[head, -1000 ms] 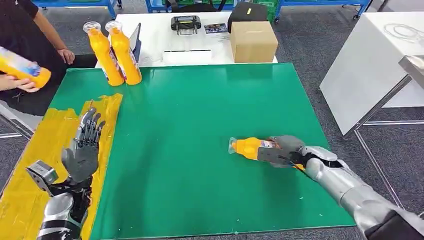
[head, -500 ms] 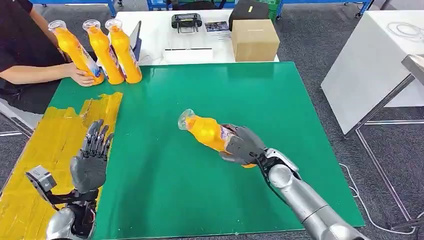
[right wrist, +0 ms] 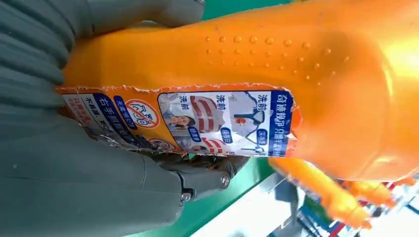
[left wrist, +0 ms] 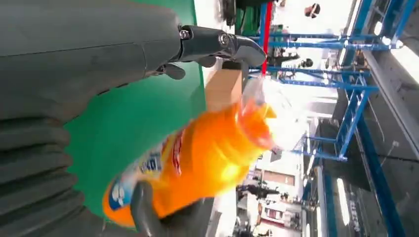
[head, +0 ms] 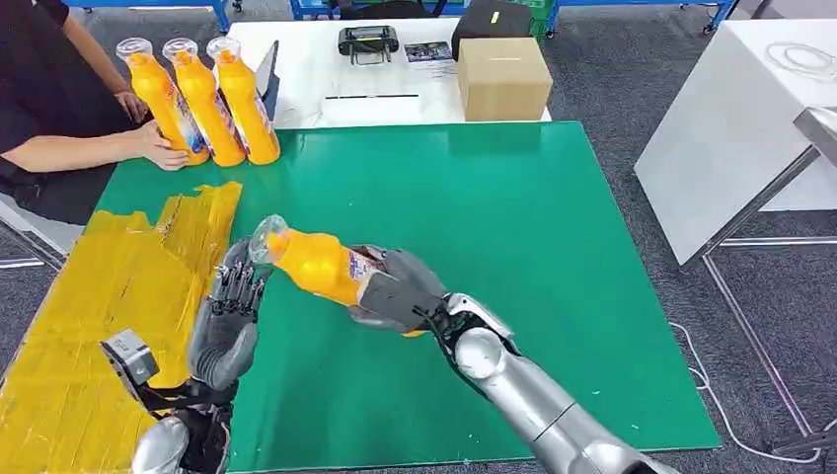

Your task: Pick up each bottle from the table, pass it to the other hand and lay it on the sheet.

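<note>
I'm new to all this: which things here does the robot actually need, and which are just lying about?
Part of the job: the held bottle, right hand, left hand, yellow sheet, three standing bottles.

Lying about: cardboard box, black device, white table.

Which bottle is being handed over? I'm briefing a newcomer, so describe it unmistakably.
On the green table, look about halfway back, left of the middle, just right of the yellow sheet. The orange bottle there is gripped by the right hand, tilted off the surface; the three bottles at the far-left corner stand upright.
</note>
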Available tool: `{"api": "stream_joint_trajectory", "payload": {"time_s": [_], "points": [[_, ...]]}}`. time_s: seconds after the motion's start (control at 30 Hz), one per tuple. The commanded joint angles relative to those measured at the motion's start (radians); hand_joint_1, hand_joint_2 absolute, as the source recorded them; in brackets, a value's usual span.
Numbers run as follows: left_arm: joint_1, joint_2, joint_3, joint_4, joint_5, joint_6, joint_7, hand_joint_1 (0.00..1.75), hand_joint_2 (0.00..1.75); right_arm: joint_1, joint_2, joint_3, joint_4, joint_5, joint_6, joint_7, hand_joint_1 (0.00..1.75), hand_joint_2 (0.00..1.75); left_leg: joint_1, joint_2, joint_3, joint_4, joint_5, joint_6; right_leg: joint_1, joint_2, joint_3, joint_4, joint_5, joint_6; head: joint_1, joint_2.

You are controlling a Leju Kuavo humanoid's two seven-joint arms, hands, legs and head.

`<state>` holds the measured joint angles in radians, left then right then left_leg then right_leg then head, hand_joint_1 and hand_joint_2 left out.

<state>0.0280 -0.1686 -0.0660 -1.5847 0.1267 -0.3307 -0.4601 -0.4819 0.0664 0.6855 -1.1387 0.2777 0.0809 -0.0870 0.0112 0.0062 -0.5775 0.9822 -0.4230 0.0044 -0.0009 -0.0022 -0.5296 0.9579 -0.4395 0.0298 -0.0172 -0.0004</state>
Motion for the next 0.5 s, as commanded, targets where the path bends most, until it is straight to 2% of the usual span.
{"api": "stream_joint_trajectory", "payload": {"time_s": [0.03,0.3,0.5], "points": [[-0.050,0.009,-0.067,0.059,-0.001,0.010,-0.003,0.00,1.75,-0.100,0.082,0.138,0.183,-0.010,-0.005,0.005,1.75,1.75,-0.001,0.002,0.001,0.000,-0.001,0.000,-0.001,0.002,0.001,0.000,0.000,0.000,0.000,0.000],[-0.065,0.009,-0.063,0.077,0.014,0.004,-0.004,0.00,1.75,-0.105,0.107,0.190,0.277,-0.017,-0.018,0.002,1.75,1.75,0.000,0.000,0.003,0.000,-0.001,0.000,0.000,0.001,0.002,0.000,-0.001,0.000,0.000,0.000],[-0.079,0.004,-0.052,0.104,0.043,-0.001,0.014,0.00,1.75,-0.073,0.142,0.259,0.343,0.033,-0.029,-0.008,1.75,1.75,0.000,-0.001,0.003,-0.001,-0.001,0.000,0.000,0.000,0.002,-0.001,-0.001,0.000,0.000,0.000]]}}
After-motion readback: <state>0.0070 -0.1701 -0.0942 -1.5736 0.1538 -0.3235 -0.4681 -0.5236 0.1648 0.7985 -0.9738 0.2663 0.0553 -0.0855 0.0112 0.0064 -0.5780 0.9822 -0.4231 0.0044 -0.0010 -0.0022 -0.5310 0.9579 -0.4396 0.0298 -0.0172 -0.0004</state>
